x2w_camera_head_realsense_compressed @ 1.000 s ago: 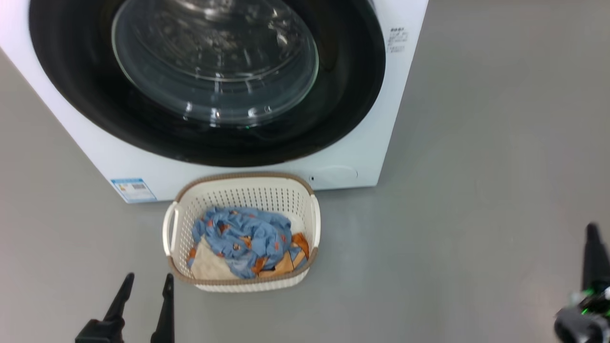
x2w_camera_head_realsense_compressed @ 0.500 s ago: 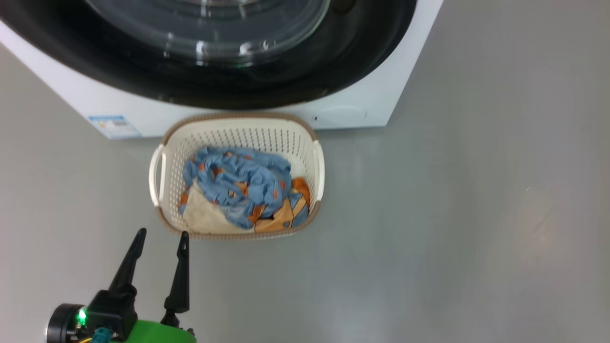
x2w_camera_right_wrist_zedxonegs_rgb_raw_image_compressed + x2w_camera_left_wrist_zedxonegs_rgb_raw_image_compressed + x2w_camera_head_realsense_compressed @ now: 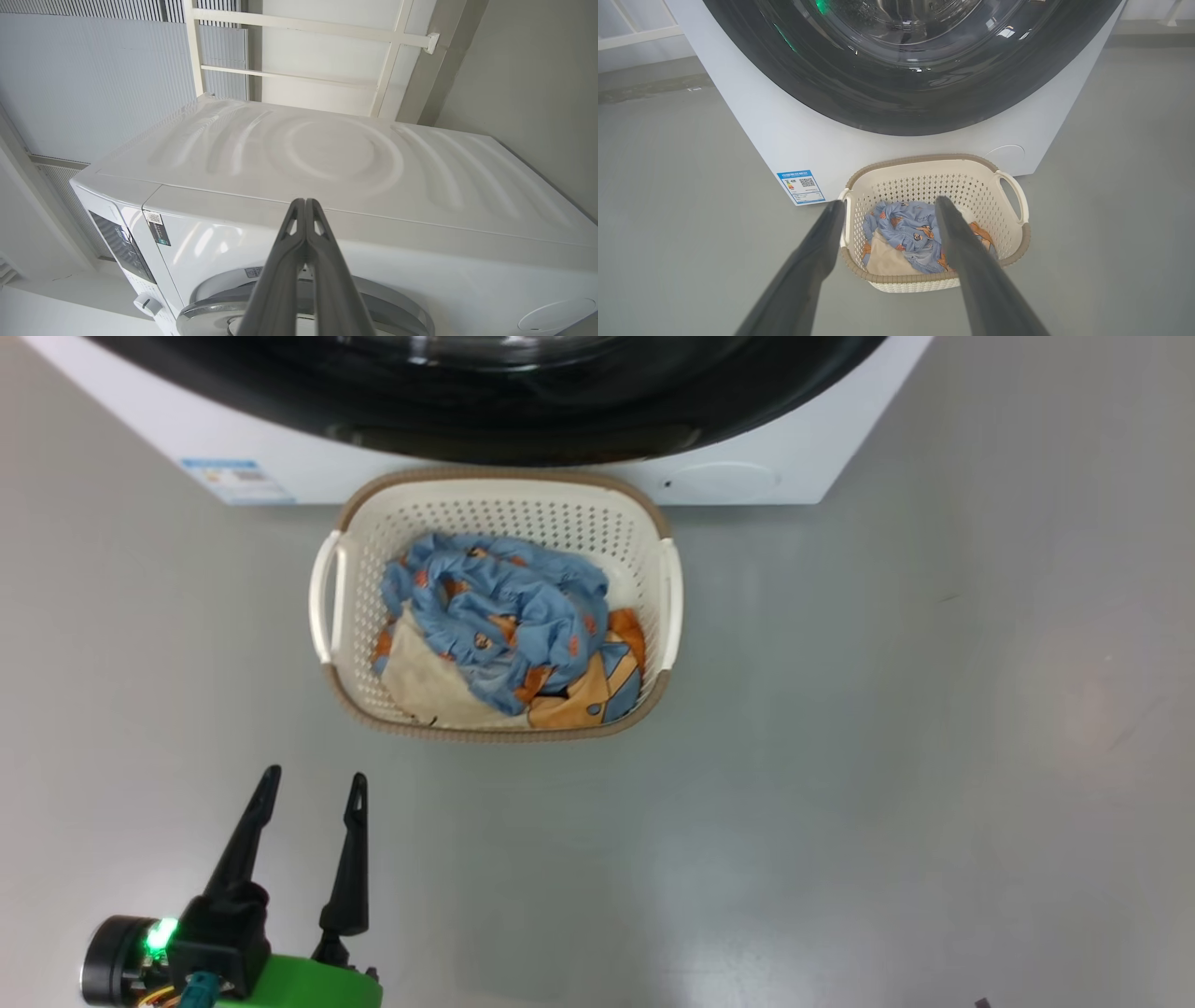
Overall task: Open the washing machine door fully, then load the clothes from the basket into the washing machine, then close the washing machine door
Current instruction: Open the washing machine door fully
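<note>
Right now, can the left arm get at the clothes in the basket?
Probably yes. The left tool is open and points at the basket, bare floor lies between, and the clothes lie uncovered in its open top.

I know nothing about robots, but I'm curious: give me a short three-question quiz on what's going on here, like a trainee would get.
1. True or false: the washing machine door is shut.
2. The top piece of the clothes in the basket is mostly: A light blue, B green, C black.
3. Fill in: the left gripper is open; the right gripper is ___.
Key: 1 false; 2 A; 3 shut.
</note>
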You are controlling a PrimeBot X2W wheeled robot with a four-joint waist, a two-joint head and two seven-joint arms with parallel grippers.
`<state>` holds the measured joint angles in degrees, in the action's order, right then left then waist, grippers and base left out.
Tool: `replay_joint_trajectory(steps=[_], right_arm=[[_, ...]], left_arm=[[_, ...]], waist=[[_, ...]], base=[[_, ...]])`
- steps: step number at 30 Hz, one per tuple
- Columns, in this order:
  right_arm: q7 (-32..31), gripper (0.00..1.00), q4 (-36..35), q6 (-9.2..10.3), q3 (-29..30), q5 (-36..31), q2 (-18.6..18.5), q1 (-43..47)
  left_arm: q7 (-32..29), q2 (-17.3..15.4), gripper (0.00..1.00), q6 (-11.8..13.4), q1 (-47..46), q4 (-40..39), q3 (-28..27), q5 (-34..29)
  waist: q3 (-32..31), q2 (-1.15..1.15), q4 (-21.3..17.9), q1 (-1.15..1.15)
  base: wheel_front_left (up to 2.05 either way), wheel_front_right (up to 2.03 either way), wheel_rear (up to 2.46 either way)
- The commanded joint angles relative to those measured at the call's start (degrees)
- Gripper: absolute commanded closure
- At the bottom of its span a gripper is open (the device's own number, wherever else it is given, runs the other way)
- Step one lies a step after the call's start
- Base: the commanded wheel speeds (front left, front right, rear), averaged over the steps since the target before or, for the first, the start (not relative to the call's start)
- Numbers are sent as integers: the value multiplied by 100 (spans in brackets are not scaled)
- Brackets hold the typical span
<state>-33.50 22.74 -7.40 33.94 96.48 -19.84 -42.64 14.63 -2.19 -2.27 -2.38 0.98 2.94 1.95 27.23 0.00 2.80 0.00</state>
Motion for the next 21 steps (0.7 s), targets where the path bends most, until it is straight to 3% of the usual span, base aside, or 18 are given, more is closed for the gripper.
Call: replay_joint_trajectory(steps=[1,11,21], right_arm=[[-127,100,-128,-9,-18,-58,-157,-116],[-698,100,-187,-9,-90,-345,-233,-777],[-1047,100,-413,-9,-706,-599,-156,-1647]], left_arm=[[37,-69,0,46,-3,-136,-177,-63],[37,-69,0,142,86,-300,-65,36],[37,-69,0,386,98,-513,-43,412]], waist=[[139,0,151,0],[363,0,532,0],[831,0,737,0]], base=[[0,0,0],[0,0,0],[0,0,0]])
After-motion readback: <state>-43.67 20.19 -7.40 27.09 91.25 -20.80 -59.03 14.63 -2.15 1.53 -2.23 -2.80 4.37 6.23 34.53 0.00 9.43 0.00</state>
